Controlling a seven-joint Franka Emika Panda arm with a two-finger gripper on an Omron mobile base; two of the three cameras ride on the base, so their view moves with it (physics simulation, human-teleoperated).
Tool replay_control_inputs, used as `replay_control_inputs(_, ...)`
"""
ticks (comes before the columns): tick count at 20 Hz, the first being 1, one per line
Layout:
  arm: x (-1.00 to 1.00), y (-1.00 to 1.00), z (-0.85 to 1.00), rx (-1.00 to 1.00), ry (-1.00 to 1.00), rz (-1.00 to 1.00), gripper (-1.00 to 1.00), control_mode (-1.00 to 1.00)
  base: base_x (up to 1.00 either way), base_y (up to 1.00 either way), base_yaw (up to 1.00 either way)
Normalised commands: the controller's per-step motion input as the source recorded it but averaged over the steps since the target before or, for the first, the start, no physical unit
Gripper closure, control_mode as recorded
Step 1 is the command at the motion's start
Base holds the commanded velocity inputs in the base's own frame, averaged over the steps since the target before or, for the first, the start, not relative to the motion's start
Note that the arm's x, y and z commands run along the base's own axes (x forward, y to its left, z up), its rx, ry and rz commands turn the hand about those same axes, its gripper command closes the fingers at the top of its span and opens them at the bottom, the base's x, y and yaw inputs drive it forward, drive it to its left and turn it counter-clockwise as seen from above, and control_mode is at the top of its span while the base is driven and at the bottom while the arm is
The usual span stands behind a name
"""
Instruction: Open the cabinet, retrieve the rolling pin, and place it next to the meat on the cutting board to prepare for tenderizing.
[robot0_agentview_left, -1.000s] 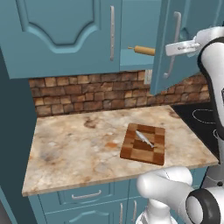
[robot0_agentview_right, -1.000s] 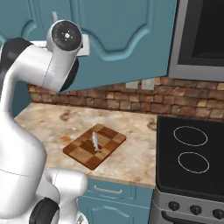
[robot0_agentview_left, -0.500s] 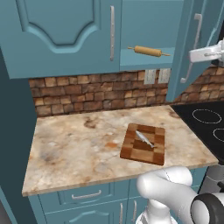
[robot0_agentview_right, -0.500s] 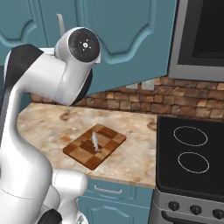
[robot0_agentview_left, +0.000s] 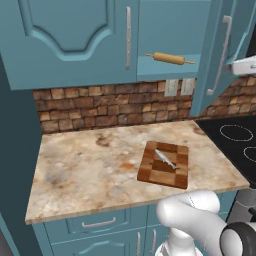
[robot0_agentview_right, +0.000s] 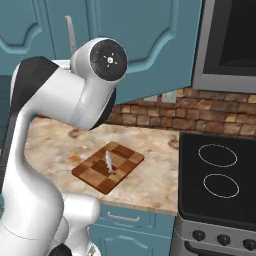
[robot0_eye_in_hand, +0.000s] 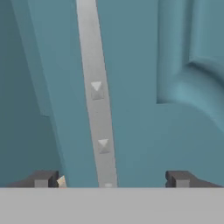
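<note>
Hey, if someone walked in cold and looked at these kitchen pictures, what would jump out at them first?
Probably the open cabinet, its door swung wide, with the rolling pin lying on the shelf inside. Next, the cutting board on the marble counter carrying the pale strip of meat. In the hand view, the gripper stands open with the door's silver handle between its fingertips.

Cabinet (robot0_agentview_left: 210, 55) door open; rolling pin (robot0_agentview_left: 169, 59) inside; meat (robot0_agentview_left: 165, 158) on cutting board (robot0_agentview_left: 150, 170).
</note>
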Motion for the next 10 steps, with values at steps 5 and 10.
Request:
replay_control_inputs(5, -0.53, -0.43, 0.03, -0.01, -0.06, 0.0, -1.0, -1.0, 0.0, 0.0, 0.0)
replay_control_inputs(10, -0.95, 0.03, 0.03, -0.09, -0.12, -0.12, -1.0, -1.0, 0.0, 0.0, 0.0)
